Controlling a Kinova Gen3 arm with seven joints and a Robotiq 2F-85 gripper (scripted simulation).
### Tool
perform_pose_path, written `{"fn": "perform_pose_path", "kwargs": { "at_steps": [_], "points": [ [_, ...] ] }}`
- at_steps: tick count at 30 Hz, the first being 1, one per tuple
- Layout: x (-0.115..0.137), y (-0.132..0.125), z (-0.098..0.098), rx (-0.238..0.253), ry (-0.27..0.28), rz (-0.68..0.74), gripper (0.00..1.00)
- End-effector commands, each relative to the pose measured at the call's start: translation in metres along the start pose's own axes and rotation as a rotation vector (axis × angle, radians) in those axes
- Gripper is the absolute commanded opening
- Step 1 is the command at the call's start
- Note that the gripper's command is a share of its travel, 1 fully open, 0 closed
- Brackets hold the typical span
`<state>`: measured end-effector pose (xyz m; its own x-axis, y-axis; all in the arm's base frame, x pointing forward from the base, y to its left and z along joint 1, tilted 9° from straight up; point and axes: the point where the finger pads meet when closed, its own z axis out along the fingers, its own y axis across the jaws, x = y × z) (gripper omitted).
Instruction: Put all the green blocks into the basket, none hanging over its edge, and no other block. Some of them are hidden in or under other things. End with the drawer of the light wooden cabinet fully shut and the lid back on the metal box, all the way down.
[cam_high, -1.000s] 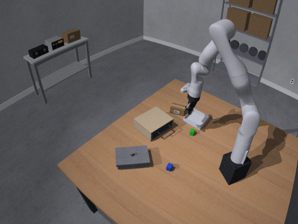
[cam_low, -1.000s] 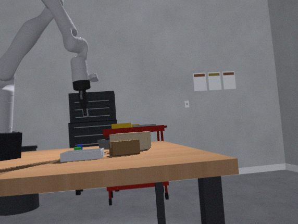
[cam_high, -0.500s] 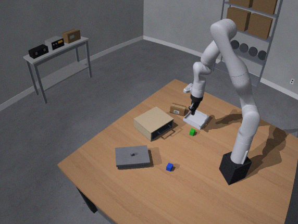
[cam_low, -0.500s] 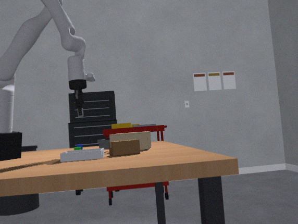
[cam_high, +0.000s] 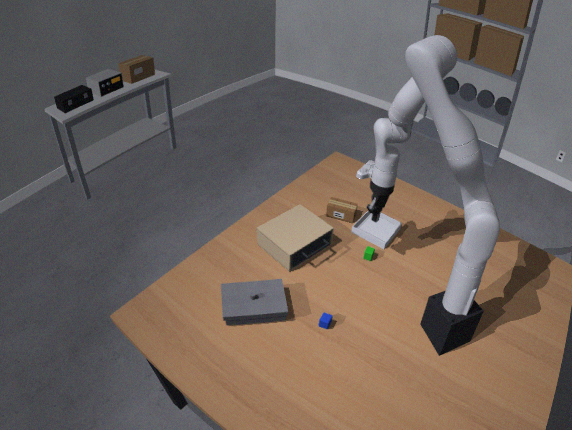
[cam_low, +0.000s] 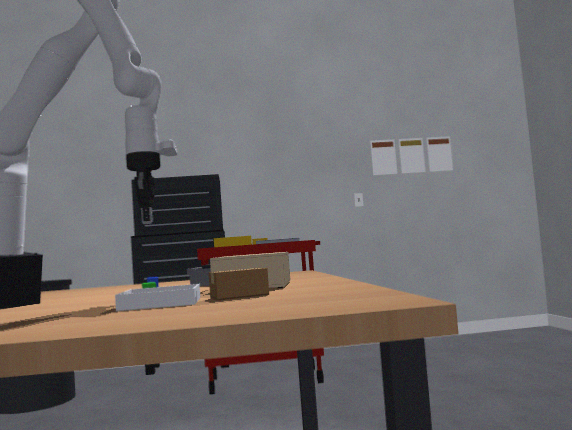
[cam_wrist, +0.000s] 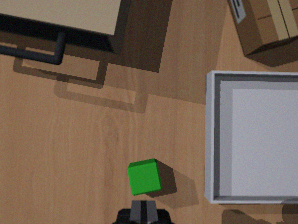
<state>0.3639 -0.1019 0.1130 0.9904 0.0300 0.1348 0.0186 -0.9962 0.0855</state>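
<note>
My gripper (cam_high: 375, 218) (cam_low: 147, 222) (cam_wrist: 144, 204) is shut and empty, high above the table. A green block (cam_high: 369, 253) (cam_low: 149, 285) (cam_wrist: 145, 178) lies on the table beside the basket (cam_high: 367, 238) (cam_low: 160, 299) (cam_wrist: 210, 140), a shallow white tray whose visible inside is empty. The light wooden cabinet (cam_high: 294, 230) (cam_low: 285, 270) (cam_wrist: 65, 15) has a dark front with its handle (cam_high: 316, 257) (cam_wrist: 60, 49) standing out; the drawer looks shut or nearly so, and its inside is hidden. The grey metal box (cam_high: 256, 320) has its knobbed lid (cam_high: 270, 295) on top; its inside is hidden.
A blue block (cam_high: 325, 321) (cam_low: 153, 281) lies on the table to the right of the metal box. A brown cardboard box (cam_high: 341, 210) (cam_low: 239, 285) (cam_wrist: 257, 32) stands between the cabinet and the basket, toward the table's far edge.
</note>
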Motion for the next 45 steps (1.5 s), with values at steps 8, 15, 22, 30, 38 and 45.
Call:
{"fn": "perform_pose_path", "kwargs": {
  "at_steps": [8,15,22,30,38,45],
  "points": [
    [-0.0054,0.0019,-0.0012,0.002,-0.009,-0.002,0.10],
    [-0.0060,0.0021,-0.0013,0.002,-0.010,-0.003,0.10],
    [-0.0060,0.0021,-0.0013,0.002,-0.010,-0.006,0.10],
    [-0.0067,0.0018,-0.0008,0.004,-0.013,-0.073,0.10],
    [-0.0082,0.0013,0.0002,0.007,-0.018,-0.238,0.10],
    [-0.0096,0.0008,0.0012,0.013,-0.023,-0.456,0.10]
  ]
}}
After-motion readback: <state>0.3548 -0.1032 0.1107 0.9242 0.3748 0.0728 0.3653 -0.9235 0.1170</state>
